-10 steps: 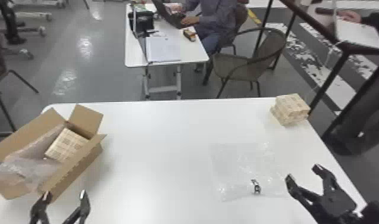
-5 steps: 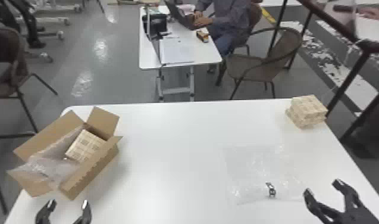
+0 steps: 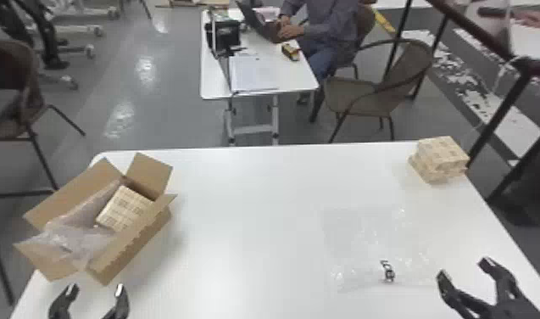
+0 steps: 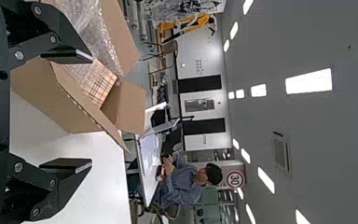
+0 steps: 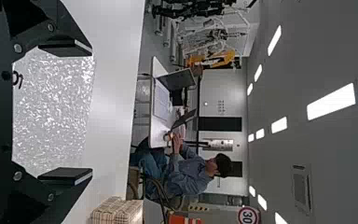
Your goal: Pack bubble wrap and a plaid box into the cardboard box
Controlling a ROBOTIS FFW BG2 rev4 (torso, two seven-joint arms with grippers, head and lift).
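Just left of the wide-spread right gripper [image 3: 465,269] lies flat bubble wrap [image 3: 362,242]; the left gripper [image 3: 96,290] gapes farther off.

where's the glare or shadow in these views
Head view: glare patches on the floor, soft shadow on the table beside the cardboard box; left wrist view: ceiling lights glaring white; right wrist view: bubble wrap full of white glints.

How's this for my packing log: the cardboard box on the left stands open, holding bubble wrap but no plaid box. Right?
Not quite: the head view shows a plaid box in the cardboard box too. It does stand open on the left, holding bubble wrap.
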